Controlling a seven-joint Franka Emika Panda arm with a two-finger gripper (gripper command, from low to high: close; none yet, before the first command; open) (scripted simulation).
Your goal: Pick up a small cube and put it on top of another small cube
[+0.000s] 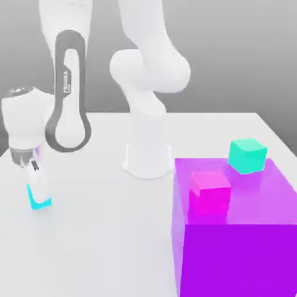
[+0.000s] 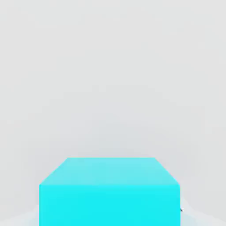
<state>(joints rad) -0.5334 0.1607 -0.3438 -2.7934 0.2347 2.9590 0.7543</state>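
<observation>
Exterior view: tool (image 1: 37, 188) clamped tight on the cyan cube (image 1: 39, 202) at table (image 1: 104, 232).

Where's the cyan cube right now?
The cyan cube sits on the table at the exterior view's left, between the hand's fingers, far from the purple block.
</observation>
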